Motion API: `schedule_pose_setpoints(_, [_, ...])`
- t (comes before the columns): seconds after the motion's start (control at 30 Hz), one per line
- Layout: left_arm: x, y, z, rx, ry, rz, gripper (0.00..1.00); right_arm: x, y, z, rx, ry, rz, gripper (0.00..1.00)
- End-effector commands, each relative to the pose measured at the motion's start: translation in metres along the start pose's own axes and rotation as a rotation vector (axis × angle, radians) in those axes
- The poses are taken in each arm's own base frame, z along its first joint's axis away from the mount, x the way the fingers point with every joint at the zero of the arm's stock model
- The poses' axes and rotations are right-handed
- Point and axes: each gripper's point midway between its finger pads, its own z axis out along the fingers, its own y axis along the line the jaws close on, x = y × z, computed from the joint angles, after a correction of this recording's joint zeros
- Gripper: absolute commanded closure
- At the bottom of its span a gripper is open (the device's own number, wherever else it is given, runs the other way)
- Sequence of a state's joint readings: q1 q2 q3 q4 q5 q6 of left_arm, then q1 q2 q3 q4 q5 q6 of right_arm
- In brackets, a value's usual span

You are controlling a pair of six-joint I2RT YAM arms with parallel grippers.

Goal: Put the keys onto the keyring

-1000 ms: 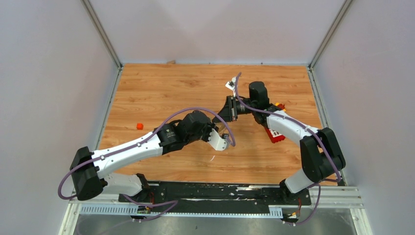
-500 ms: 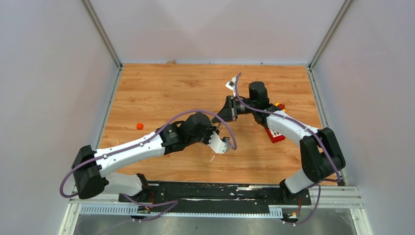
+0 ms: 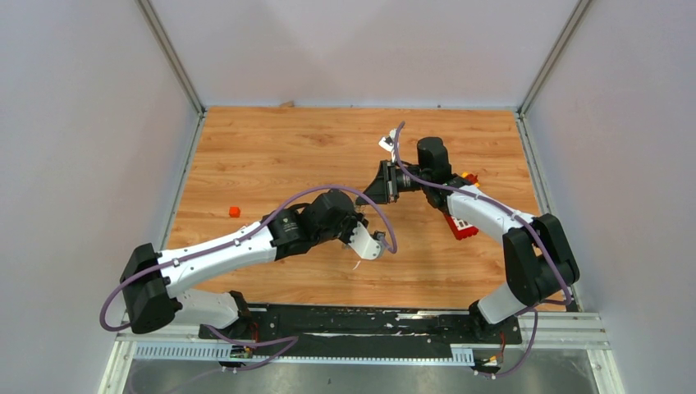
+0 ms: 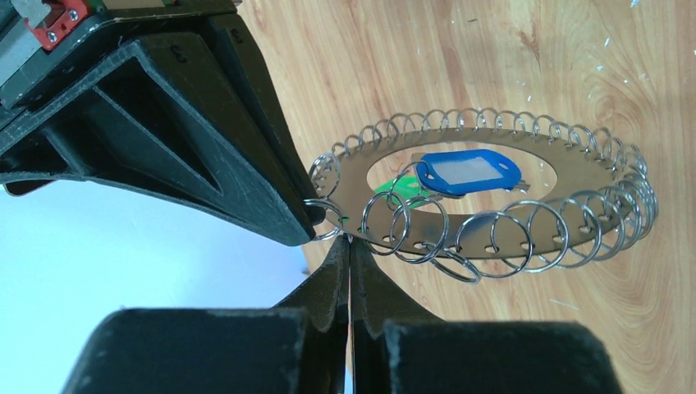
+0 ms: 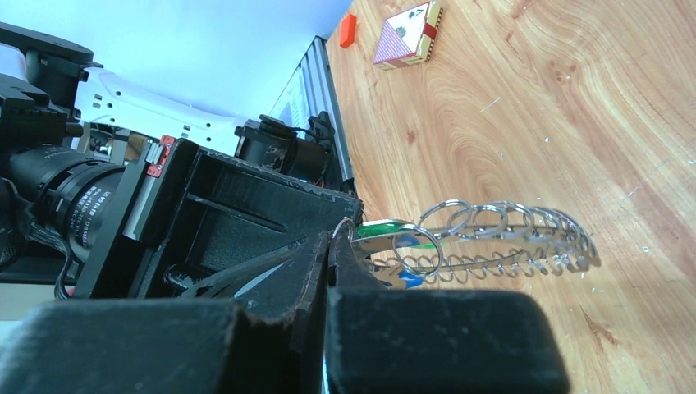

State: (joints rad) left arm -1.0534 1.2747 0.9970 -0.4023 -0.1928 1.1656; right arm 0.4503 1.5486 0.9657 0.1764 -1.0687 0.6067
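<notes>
The keyring [image 4: 492,238] is a silver disc with many wire rings round its rim, held level above the wooden table between both grippers. A blue key [image 4: 466,171] lies at its centre hole, with a green key [image 4: 392,190] partly hidden beside it. My left gripper [image 4: 350,243] is shut, its tips pinching the disc's near edge. My right gripper [image 5: 335,238] is shut on one small rim ring; the keyring [image 5: 501,238], green key [image 5: 386,230] and blue key [image 5: 410,279] show beyond it. In the top view both grippers, left [image 3: 375,240] and right [image 3: 379,194], meet mid-table.
A red block with white squares [image 3: 461,226] lies under the right forearm. A small orange cube [image 3: 234,211] sits at the left of the table and also shows in the right wrist view [image 5: 347,30], next to a pink card [image 5: 408,34]. Grey walls enclose three sides.
My left gripper has barely moved. The right arm has not moved.
</notes>
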Motion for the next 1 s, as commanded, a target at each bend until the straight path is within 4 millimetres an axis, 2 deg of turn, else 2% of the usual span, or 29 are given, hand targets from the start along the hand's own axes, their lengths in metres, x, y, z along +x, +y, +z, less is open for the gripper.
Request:
schedule_pose_setpoints(0.0, [-0.005, 0.024, -0.018, -0.059, -0.047, -0.047, 1.0, -0.012, 0.007, -0.001, -0.007, -0.025, -0.057, 1.0])
schedule_pose_setpoints(0.37, [-0.002, 0.028, -0.023, -0.073, -0.067, -0.09, 1.0, -0.012, 0.009, -0.002, -0.01, -0.028, -0.072, 1.0])
schedule_pose_setpoints(0.47, [0.0, 0.035, -0.023, -0.098, -0.058, -0.102, 1.0, -0.012, 0.009, -0.002, -0.012, -0.025, -0.078, 1.0])
schedule_pose_setpoints(0.8, [0.002, 0.048, -0.015, -0.137, -0.026, -0.125, 1.0, -0.011, 0.011, -0.001, -0.018, -0.017, -0.082, 1.0])
schedule_pose_setpoints(0.97, [0.001, 0.044, -0.013, -0.122, -0.032, -0.124, 1.0, -0.011, 0.013, 0.0, -0.03, -0.014, -0.083, 1.0])
